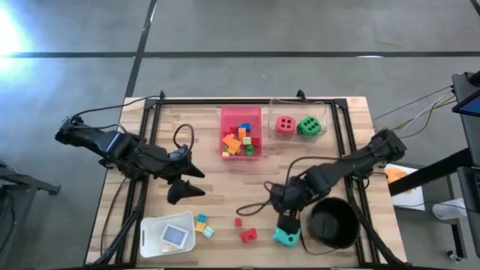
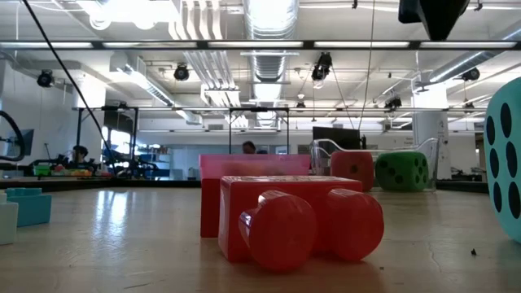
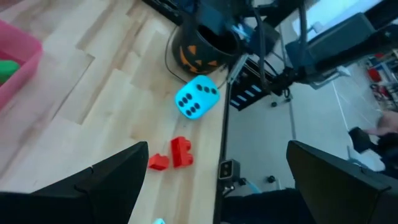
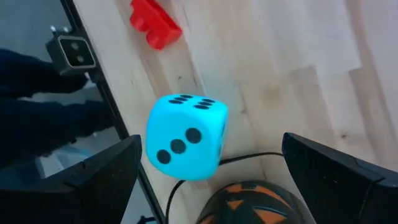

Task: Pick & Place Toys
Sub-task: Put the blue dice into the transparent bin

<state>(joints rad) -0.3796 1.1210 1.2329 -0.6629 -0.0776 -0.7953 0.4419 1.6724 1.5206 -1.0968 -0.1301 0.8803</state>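
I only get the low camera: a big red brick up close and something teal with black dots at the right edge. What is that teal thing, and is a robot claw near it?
Observer: It is a teal die, lying beside the black bucket. The right gripper hovers right by it, open, holding nothing.
Operator: And the other arm?
Observer: The left gripper waits, open, over bare table to the left of the pink tray.
Operator: Is anything in that tray?
Observer: Yes, a heap of small coloured bricks.
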